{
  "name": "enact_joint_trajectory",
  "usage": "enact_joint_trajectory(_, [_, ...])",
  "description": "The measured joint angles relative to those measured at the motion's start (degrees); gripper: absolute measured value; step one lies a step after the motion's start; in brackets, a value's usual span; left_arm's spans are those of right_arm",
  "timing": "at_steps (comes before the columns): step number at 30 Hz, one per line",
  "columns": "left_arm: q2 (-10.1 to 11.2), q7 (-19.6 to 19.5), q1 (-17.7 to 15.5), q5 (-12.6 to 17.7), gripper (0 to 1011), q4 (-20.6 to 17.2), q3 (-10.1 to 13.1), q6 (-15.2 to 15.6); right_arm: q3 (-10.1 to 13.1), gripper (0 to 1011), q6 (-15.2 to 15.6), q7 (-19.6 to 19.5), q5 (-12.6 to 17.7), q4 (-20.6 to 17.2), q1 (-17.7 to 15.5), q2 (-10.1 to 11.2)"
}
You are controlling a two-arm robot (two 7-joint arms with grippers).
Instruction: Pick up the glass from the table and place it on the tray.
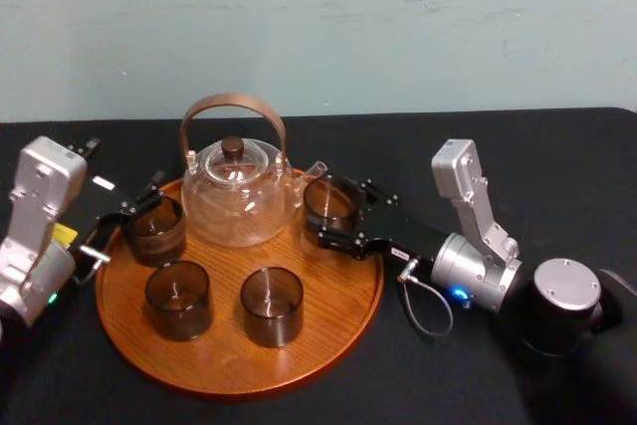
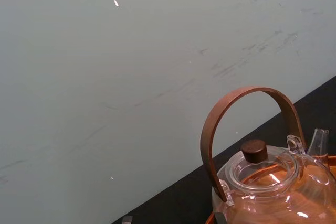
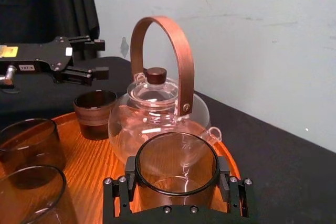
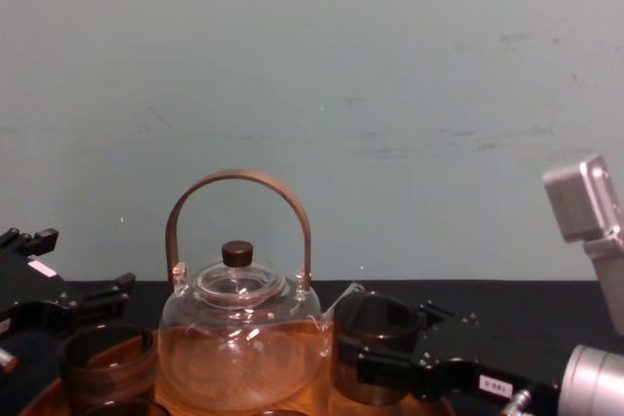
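Observation:
The glass [image 1: 331,201] is a smoky tumbler at the right edge of the round wooden tray [image 1: 229,355], just right of the teapot. My right gripper [image 1: 333,210] reaches in from the right and is shut on the glass, one finger on each side. The right wrist view shows the glass [image 3: 176,156] held in the black jaws of the right gripper [image 3: 177,187], over the tray's wood. Whether its base touches the tray, I cannot tell. From the chest view the glass [image 4: 369,343] stands upright. My left gripper [image 1: 139,208] is open at the tray's left edge, holding nothing.
A glass teapot [image 1: 237,191] with a brown hoop handle stands at the back of the tray. Three more dark glasses [image 1: 154,229] [image 1: 178,298] [image 1: 271,306] stand on the tray's left and front. Black cloth [image 1: 557,146] covers the table; a pale wall is behind.

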Motion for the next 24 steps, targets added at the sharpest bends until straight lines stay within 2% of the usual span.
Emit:
enact_joint_trajectory(11, [0.0,0.0,0.0,0.0,1001,0.0,0.0,0.0,-0.6,904,-0.61,0.55,-0.16,4.19,1.53,-1.05])
enact_joint_trajectory(24, [0.0,0.0,0.0,0.0,1002,0.0,0.0,0.0,-1.12,904,-0.48,0.11,-1.38,5.04,1.75,-1.17])
